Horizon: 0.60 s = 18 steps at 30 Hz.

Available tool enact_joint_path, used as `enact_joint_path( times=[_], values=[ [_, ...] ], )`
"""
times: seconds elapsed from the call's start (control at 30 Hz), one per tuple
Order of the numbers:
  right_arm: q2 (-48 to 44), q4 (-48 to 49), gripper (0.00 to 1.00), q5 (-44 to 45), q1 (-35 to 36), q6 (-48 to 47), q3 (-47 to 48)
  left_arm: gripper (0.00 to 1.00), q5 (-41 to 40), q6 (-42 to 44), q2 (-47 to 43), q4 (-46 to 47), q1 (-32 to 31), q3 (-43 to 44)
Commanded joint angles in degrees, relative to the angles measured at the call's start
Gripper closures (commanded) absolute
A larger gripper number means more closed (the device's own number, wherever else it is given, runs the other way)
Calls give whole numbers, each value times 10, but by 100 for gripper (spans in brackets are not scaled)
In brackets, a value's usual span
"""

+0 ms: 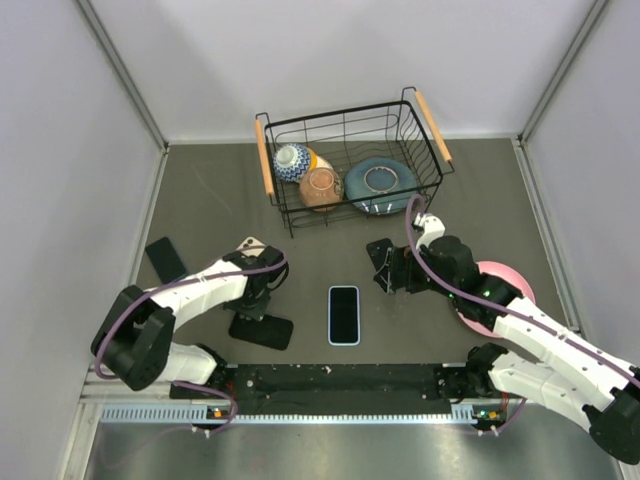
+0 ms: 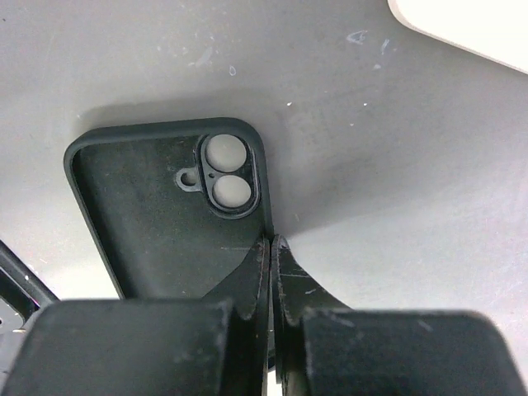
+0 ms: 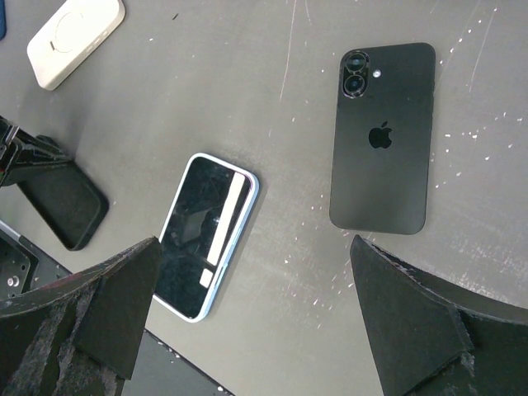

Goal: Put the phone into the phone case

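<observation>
From above, the left gripper (image 1: 258, 303) stands over a black case (image 1: 262, 330) at the lower left of the table (image 1: 200, 200). How it holds the case is lost in that view. The left wrist camera settles it: the two fingers are pinched together on the case's right rim, just below the twin camera holes, with the hollow side facing up. I can't tell whether the case is lifted or resting on the table.

A blue phone (image 1: 343, 314) lies screen up at lower centre, just right of the case and clear of it, with neither gripper touching it.

The right wrist camera shows a black phone (image 3: 381, 139) lying back up, camera end away, in the upper right of its frame. It is apart from the blue phone, which lies at centre. The right gripper (image 3: 254, 241) hangs spread wide with nothing between its fingers, and both phones lie on the table beyond them. The same view catches the case at its left edge, well away from the black phone.

A white pad (image 1: 250, 243) lies just above the left gripper. A basket (image 1: 268, 160) of bowls stands at the top, and a pink plate (image 1: 497, 275) peeks out under the right arm.
</observation>
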Motion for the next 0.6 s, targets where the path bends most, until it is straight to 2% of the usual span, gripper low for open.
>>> enact_joint_path(
  times=[0.0,0.13,0.3,0.33,0.37,0.43,0.47,0.53,0.57],
  values=[
    [-15,1,4,9,-4,7,9,100,-24,13,18,-31,-4,31],
    [-23,1,4,26,-4,19,0,100,-70,71,28,-57,-25,78],
    [-42,0,4,41,-3,28,-10,100,-131,178,34,-31,-76,129],
    [-43,0,3,43,-4,29,-12,100,-138,199,31,-16,-84,130],
    [-44,0,3,48,-4,30,-13,100,-142,255,25,9,-96,129],
    [-45,-2,3,55,-4,34,-20,100,-141,318,11,91,-108,116],
    [-45,-3,3,56,-3,33,-21,100,-134,383,8,120,-115,110],
    [-48,-16,3,68,-2,33,-27,100,-113,427,2,181,-117,96],
    [-50,-22,3,73,-3,33,-29,100,-101,477,2,197,-118,93]
  ],
)
